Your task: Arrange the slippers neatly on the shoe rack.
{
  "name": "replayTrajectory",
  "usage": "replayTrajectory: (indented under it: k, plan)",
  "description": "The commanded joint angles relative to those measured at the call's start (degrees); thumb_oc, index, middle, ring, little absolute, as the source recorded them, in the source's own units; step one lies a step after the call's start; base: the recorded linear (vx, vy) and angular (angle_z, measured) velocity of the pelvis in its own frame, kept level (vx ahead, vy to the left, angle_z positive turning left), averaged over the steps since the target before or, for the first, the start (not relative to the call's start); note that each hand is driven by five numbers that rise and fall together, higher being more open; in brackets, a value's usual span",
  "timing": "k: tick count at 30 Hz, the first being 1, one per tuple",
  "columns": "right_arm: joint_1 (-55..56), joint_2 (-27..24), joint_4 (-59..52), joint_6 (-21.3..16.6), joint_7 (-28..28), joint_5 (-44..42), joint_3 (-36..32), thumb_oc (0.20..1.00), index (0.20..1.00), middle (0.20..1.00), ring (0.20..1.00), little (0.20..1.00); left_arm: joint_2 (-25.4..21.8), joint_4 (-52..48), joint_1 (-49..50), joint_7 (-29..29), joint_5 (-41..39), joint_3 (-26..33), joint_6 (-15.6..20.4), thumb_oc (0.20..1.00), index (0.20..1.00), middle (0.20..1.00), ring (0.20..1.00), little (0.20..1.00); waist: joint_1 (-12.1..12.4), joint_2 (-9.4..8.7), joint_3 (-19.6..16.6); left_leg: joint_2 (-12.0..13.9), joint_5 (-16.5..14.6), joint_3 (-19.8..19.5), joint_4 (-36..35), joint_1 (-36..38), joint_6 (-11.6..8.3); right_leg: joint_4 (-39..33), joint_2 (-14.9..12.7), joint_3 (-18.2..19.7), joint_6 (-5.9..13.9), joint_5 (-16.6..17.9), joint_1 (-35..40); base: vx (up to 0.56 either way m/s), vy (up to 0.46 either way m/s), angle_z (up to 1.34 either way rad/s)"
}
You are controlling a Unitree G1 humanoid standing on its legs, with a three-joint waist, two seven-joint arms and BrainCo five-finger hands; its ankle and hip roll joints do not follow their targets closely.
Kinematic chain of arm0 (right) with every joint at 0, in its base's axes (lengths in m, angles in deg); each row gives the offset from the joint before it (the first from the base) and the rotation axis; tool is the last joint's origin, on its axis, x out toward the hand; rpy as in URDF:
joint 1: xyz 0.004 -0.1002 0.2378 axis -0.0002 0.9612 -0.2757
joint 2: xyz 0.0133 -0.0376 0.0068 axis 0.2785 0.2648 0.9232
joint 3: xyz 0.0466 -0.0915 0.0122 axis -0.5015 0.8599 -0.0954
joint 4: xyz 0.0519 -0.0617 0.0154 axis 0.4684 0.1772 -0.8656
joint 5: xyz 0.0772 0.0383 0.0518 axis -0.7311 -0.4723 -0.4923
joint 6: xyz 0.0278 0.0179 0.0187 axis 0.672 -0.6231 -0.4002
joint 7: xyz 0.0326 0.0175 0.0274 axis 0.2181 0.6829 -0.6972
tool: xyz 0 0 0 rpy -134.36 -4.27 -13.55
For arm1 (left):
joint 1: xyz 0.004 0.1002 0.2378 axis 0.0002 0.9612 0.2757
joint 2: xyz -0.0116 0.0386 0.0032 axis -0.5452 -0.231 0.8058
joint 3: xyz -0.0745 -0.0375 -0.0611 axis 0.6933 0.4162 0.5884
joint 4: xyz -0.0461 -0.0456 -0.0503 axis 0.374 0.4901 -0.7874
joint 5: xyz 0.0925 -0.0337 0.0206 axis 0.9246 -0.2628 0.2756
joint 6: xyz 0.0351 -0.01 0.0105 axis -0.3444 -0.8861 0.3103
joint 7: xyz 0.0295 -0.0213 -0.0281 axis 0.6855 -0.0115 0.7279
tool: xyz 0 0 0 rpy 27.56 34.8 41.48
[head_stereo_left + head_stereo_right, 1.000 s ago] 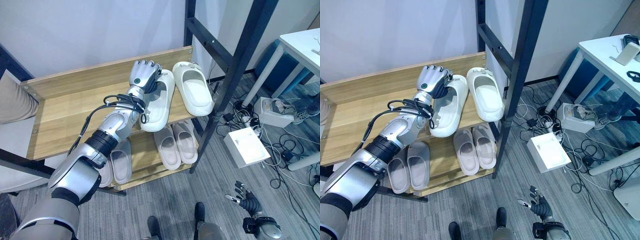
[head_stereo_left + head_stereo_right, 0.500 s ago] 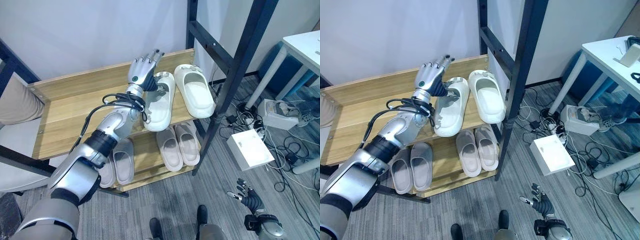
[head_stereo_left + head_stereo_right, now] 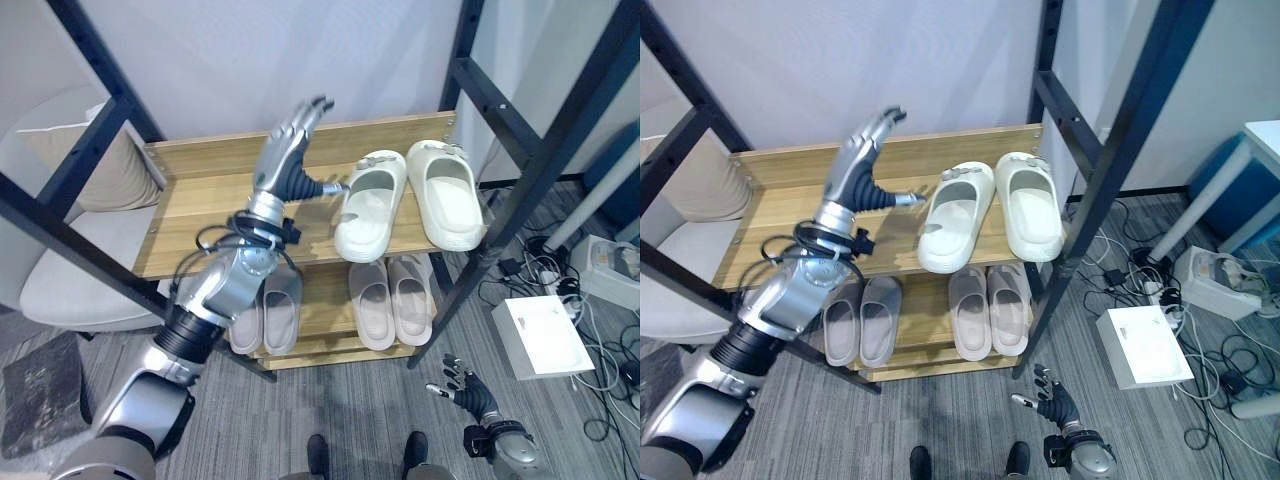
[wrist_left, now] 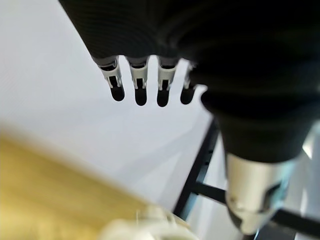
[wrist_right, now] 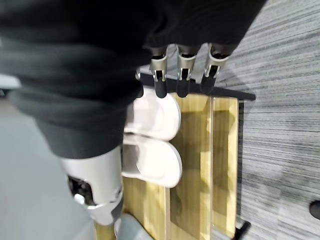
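Two cream slippers lie side by side at the right end of the wooden shoe rack's top shelf (image 3: 205,205): the left slipper (image 3: 368,205) slightly angled, the right slipper (image 3: 445,195) straight. My left hand (image 3: 285,160) is raised over the shelf just left of them, open with fingers straight and holding nothing; its thumb points toward the left slipper with a small gap. On the lower shelf rest one beige pair (image 3: 390,300) and one grey pair (image 3: 265,310). My right hand (image 3: 462,385) hangs open low over the floor in front of the rack.
Dark metal frame posts (image 3: 520,190) stand at the rack's right and left (image 3: 80,245). A pale cushioned seat (image 3: 75,280) is on the left. A white box (image 3: 545,335) and tangled cables lie on the grey floor at the right.
My left hand has uncurled from the left cream slipper and lifted off to its left. The slipper stays on the top shelf. The camera has shifted.
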Motion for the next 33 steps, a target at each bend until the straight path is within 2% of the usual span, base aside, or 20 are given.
replayTrajectory:
  k: [1,2,3,5,8,9,14,18,23,33]
  plan:
    - [-0.3,-0.2,-3.2,-1.0,-0.5,0.9,-1.0,1.0,1.0,1.0,1.0,1.0,0.4,0.5,-4.3,-4.6,-11.6,1.2,4.2,1.0,1.0,1.0,1.0,1.0,0.9,-1.12,0.9,-3.1,-5.1,-1.9,-0.1,3.0,-0.73,1.8,0.3,-3.2,2.93,-4.8,0.8,-0.02,0.011,0.22]
    - [-0.2,-0.3,-3.6,-0.7,-0.4,0.8,-0.9,1.0,1.0,1.0,1.0,1.0,1.2,0.1,-2.6,-5.4,-17.3,0.7,4.6,1.0,1.0,1.0,1.0,1.0,1.2,-0.93,1.1,-3.0,-5.2,-2.0,0.0,3.2,-0.81,1.8,0.3,-3.3,2.91,-4.9,1.1,-0.02,0.011,0.16]
    - [-0.2,-0.3,-3.6,-0.7,-0.4,0.8,-0.9,1.0,1.0,1.0,1.0,1.0,1.1,0.1,-2.6,-5.4,-17.4,0.7,4.6,1.0,1.0,1.0,1.0,1.0,1.1,-0.97,1.0,-3.1,-4.9,-2.0,-0.1,3.0,-0.74,1.8,0.3,-3.3,2.91,-4.7,0.9,-0.03,0.008,0.04]
    - [0.0,-0.7,-4.0,0.2,-0.1,0.6,-1.0,1.0,1.0,1.0,1.0,1.0,1.4,-0.4,1.1,-8.2,-25.5,-1.3,3.5,1.0,1.0,1.0,1.0,1.0,1.2,-0.78,1.1,-3.1,-4.7,-2.4,-0.1,2.7,-0.68,1.7,0.2,-3.5,2.87,-4.6,0.8,0.0,0.0,0.0]
    - [0.3,-1.3,-4.4,0.8,0.4,0.2,-1.2,1.0,1.0,1.0,1.0,1.0,1.2,-0.8,3.7,-10.2,-29.4,-2.6,2.1,1.0,1.0,1.0,1.0,1.0,1.2,-0.67,0.9,-3.1,-4.6,-2.4,-0.1,2.7,-0.7,1.4,0.2,-3.5,2.9,-4.5,0.9,-0.01,0.006,0.07]
    - [0.7,-2.2,-5.5,1.3,1.3,-0.5,-1.2,1.0,1.0,1.0,1.0,1.0,1.0,-1.4,6.3,-11.6,-34.0,-3.5,1.0,1.0,1.0,1.0,1.0,1.0,1.2,-0.62,0.9,-3.1,-4.5,-2.4,-0.1,2.5,-0.71,1.2,0.2,-3.4,2.91,-4.4,0.8,-0.02,0.009,0.07]
    - [1.5,-4.2,-7.0,2.4,3.4,-1.5,-0.7,1.0,1.0,1.0,1.0,1.0,1.5,-0.5,8.9,-13.4,-38.8,-6.0,-1.5,1.0,1.0,1.0,1.0,1.0,0.8,-0.64,0.4,-3.0,-4.3,-2.3,-0.3,2.5,-0.73,0.9,0.2,-3.0,2.94,-4.1,0.8,-0.01,0.003,0.01]
    - [1.9,-5.0,-8.1,2.9,4.0,-1.8,-0.2,1.0,1.0,1.0,1.0,1.0,3.9,0.8,8.2,-12.4,-44.0,-7.4,-1.4,1.0,1.0,1.0,1.0,1.0,0.2,-0.7,0.1,-3.0,-4.1,-1.8,-0.4,2.4,-0.78,0.6,0.3,-2.6,3.01,-3.8,0.5,0.0,0.001,-0.01]
    - [2.3,-5.4,-8.7,2.9,4.0,-2.0,0.7,1.0,1.0,1.0,1.0,1.0,8.2,4.3,3.7,-9.3,-46.5,-8.7,-0.5,1.0,1.0,1.0,1.0,1.0,-0.6,-0.87,0.1,-3.1,-4.0,-1.5,-0.4,2.2,-0.79,0.5,0.3,-2.4,3.1,-3.6,0.1,0.0,-0.001,-0.05]
    - [2.4,-5.7,-8.7,2.7,3.3,-2.3,1.2,1.0,1.0,1.0,1.0,1.0,13.5,14.8,-5.5,-4.1,-44.3,-7.6,1.1,1.0,1.0,1.0,1.0,1.0,-2.3,-0.83,0.2,-3.0,-4.2,-0.3,-0.4,2.3,-0.84,0.5,0.2,-1.9,3.34,-3.4,-0.2,0.01,0.0,-0.03]
